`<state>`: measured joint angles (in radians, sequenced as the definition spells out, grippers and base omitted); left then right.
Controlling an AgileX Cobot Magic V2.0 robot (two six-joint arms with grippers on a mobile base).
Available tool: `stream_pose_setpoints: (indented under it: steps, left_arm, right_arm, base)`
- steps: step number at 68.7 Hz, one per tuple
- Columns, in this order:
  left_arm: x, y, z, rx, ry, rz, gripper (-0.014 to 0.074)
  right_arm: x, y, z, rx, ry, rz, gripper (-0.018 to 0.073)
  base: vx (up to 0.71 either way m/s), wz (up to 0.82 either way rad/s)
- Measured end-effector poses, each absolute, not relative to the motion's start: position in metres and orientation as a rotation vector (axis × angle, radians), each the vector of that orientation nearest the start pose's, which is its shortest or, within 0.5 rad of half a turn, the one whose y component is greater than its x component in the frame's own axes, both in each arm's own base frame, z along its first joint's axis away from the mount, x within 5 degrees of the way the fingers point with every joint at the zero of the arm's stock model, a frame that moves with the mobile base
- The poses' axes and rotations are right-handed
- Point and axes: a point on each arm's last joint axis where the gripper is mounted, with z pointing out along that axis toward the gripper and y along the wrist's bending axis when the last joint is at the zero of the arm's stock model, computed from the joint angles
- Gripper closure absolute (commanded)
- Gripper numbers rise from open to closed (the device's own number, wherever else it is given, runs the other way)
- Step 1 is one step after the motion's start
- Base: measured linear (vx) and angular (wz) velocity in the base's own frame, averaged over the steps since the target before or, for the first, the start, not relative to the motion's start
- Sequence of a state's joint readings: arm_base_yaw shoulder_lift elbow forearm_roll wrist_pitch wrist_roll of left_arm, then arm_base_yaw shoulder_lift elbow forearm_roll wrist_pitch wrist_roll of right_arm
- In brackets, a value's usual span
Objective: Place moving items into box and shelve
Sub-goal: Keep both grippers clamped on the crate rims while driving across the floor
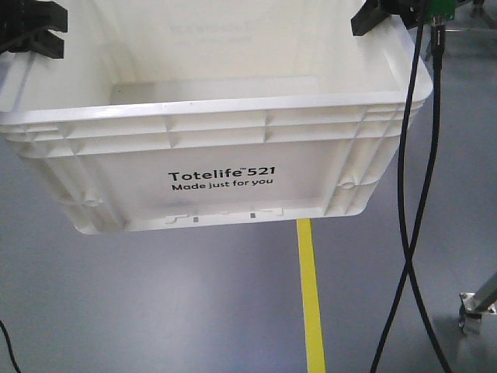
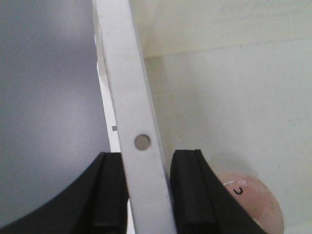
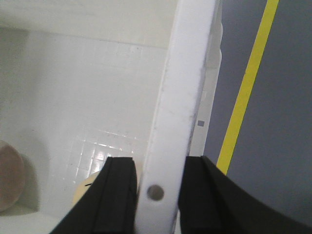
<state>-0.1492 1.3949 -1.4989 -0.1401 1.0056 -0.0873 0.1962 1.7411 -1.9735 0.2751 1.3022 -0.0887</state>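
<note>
The box, a white ribbed crate printed "Totelife 521", hangs above the grey floor in the front view. My left gripper is shut on its left rim and my right gripper on its right rim. In the left wrist view, the box rim runs between the black fingers of the left gripper. The mauve plush toy lies inside on the box floor. In the right wrist view, the rim sits clamped in the right gripper. The mauve toy and a pale yellow toy lie inside, partly hidden.
A yellow floor line runs under the box toward the front. Black cables hang down at the right. A metal stand foot sits at the lower right on the grey floor.
</note>
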Motion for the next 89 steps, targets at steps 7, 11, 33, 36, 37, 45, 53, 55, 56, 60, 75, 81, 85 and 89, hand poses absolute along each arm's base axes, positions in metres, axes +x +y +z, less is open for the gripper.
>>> stream_pose_setpoints:
  steps: [7, 11, 33, 36, 37, 45, 53, 55, 56, 60, 75, 81, 85, 89]
  left_arm:
    - [0.2880, -0.0541, 0.4115, 0.040, 2.392, -0.288, 0.0613]
    - [0.2880, -0.0541, 0.4115, 0.040, 2.392, -0.288, 0.0613]
    - [0.2880, -0.0541, 0.4115, 0.041, 2.392, -0.287, 0.0613]
    - [0.2880, -0.0541, 0.4115, 0.040, 2.392, -0.288, 0.0613]
    - [0.2880, -0.0541, 0.4115, 0.040, 2.392, -0.288, 0.0613]
    - [0.2880, -0.0541, 0.4115, 0.041, 2.392, -0.287, 0.0613]
    - [0.2880, -0.0541, 0.4115, 0.041, 2.392, -0.287, 0.0613]
    - [0.2880, -0.0541, 0.4115, 0.041, 2.392, -0.287, 0.0613]
    - [0.2880, -0.0541, 0.4115, 0.041, 2.392, -0.287, 0.0613]
    - [0.2880, -0.0541, 0.4115, 0.041, 2.392, -0.287, 0.0613]
    - [0.2880, -0.0541, 0.4115, 0.041, 2.392, -0.287, 0.0613]
    - [0.2880, -0.0541, 0.4115, 0.041, 2.392, -0.287, 0.0613]
    - [0.2880, -0.0541, 0.4115, 0.041, 2.392, -0.287, 0.0613]
    - [0.2880, -0.0541, 0.4115, 0.041, 2.392, -0.287, 0.0613]
  right_arm:
    - [0.3548, 0.0948, 0.4218, -0.370, 2.516, 0.409, 0.0570]
    - [0.3548, 0.0948, 0.4218, -0.370, 2.516, 0.409, 0.0570]
    - [0.3548, 0.0948, 0.4218, -0.370, 2.516, 0.409, 0.0570]
    - [0.3548, 0.0948, 0.4218, -0.370, 2.516, 0.409, 0.0570]
    - [0.3548, 0.0948, 0.4218, -0.370, 2.516, 0.409, 0.0570]
    - [0.3547, 0.0949, 0.4218, -0.370, 2.515, 0.410, 0.0570]
    - [0.3547, 0.0949, 0.4218, -0.370, 2.515, 0.410, 0.0570]
    - [0.3547, 0.0949, 0.4218, -0.370, 2.515, 0.410, 0.0570]
    - [0.3547, 0.0949, 0.4218, -0.370, 2.515, 0.410, 0.0570]
    - [0.3547, 0.0949, 0.4218, -0.370, 2.515, 0.410, 0.0570]
    - [0.3547, 0.0949, 0.4218, -0.370, 2.515, 0.410, 0.0570]
    - [0.3547, 0.0949, 0.4218, -0.370, 2.515, 0.410, 0.0570]
    - [0.3547, 0.0949, 0.4218, -0.370, 2.515, 0.410, 0.0570]
    - [0.3547, 0.0949, 0.4218, -0.370, 2.515, 0.410, 0.0570]
  base:
    - [0.55, -0.05]
    - [0.55, -0.05]
    - [0.55, -0.10]
    - [0.54, -0.15]
    - [0.54, -0.16]
    - [0.54, -0.20]
    - [0.53, -0.25]
    - [0.53, -0.26]
    - [0.53, -0.26]
    - [0.53, -0.26]
    - [0.52, -0.26]
    - [0.51, -0.27]
    - [0.50, -0.27]
    - [0.50, -0.27]
